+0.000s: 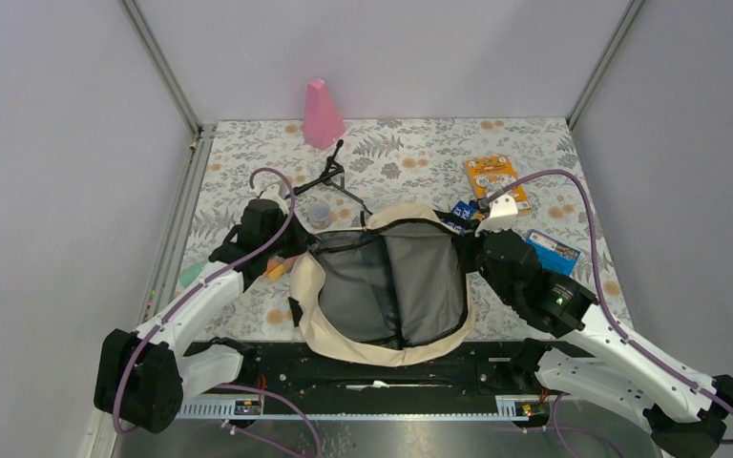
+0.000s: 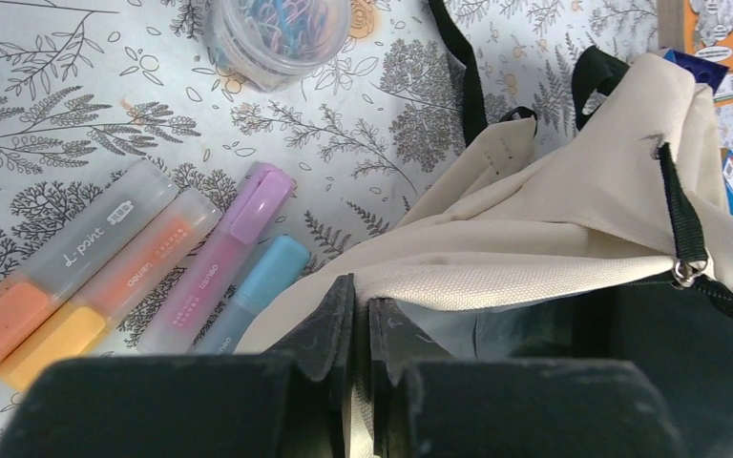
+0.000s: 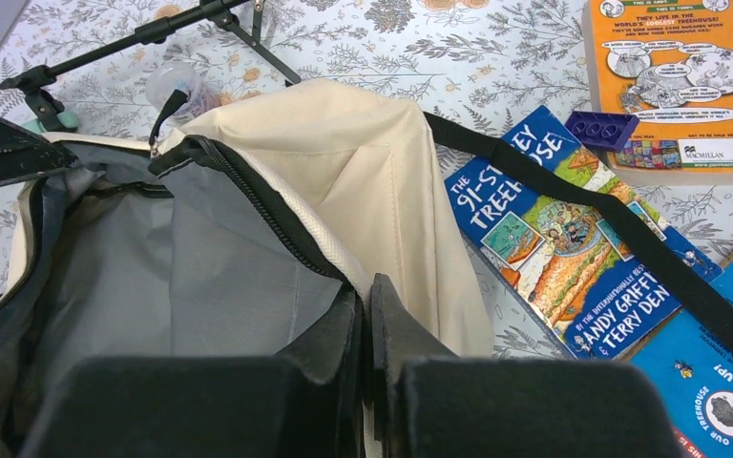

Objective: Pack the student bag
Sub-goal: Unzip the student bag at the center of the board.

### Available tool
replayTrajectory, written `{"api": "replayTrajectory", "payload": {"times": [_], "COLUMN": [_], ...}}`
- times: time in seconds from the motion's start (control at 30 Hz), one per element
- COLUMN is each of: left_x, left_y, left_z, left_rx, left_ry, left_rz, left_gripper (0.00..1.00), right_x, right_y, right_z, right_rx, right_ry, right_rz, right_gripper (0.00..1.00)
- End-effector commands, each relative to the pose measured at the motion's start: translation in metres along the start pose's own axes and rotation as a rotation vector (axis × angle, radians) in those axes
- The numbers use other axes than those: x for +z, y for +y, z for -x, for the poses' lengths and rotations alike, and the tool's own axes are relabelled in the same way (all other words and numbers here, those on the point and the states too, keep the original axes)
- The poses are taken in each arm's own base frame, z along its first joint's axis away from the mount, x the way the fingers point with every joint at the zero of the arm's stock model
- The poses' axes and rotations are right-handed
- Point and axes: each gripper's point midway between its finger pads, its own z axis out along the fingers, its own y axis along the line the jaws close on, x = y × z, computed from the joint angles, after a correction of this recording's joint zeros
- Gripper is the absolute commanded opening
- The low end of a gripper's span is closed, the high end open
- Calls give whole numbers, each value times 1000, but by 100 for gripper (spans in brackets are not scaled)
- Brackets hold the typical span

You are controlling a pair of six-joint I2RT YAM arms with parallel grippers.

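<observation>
Left gripper (image 2: 363, 298) and right gripper (image 3: 363, 286) each clamp the bag (image 1: 387, 281) by its rim. It gapes open. Markers (image 2: 143, 262) lie beside it.

Left end effector (image 2: 361, 303), right end effector (image 3: 364, 294): seemingly clamped.

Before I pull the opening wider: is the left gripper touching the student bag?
Touching. The left wrist view shows the left gripper shut on the student bag, its cream rim pinched between the jaws.

Matt, woven cloth student bag (image 3: 363, 181)
</observation>
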Motion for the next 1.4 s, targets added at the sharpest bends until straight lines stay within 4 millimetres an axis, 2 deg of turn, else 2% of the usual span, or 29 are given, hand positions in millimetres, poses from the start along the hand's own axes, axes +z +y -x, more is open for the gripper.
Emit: {"api": "replayTrajectory", "payload": {"times": [0.0,0.03,0.1,0.23,0.3,0.33,0.47,0.57,0.67,0.8,0.9,1.0,1.07,1.23,1.37], "left_x": [-4,-5,-9,-17,-22,-23,-29,-29,-27,-26,-28,-32,-34,-31,-32], "left_y": [23,21,17,14,12,12,10,20,23,17,4,-20,-26,-10,-1], "left_z": [20,21,21,16,11,4,-14,-27,-39,-42,-40,-37,-36,-42,-41], "left_rx": [-9,-6,3,4,-8,-19,-33,-35,-43,-43,-32,-2,42,73,70], "left_ry": [-86,-81,-76,-65,-53,-37,-8,9,43,52,61,70,66,98,81], "left_rz": [82,74,59,39,25,14,-25,1,-9,-47,-102,-197,-181,-58,-11], "left_gripper": [0,0,9,67,85,89,95,99,99,99,99,99,99,99,99], "right_x": [-9,-6,0,10,15,17,28,39,50,60,66,73,75,66,45], "right_y": [-19,-14,-3,18,26,29,25,14,5,-15,-22,-25,-28,-37,-53], "right_z": [37,33,28,18,14,11,0,-19,-42,-66,-79,-89,-92,-81,-61], "right_rx": [45,53,72,106,120,122,124,117,108,89,63,42,35,21,-1], "right_ry": [-119,-110,-89,-50,-34,-23,3,39,85,145,192,227,241,235,179], "right_rz": [-78,-54,-7,71,101,110,62,-10,-74,-211,-268,-301,-324,-364,-407], "right_gripper": [0,0,0,0,0,0,0,1,2,6,12,25,40,72,86]}}
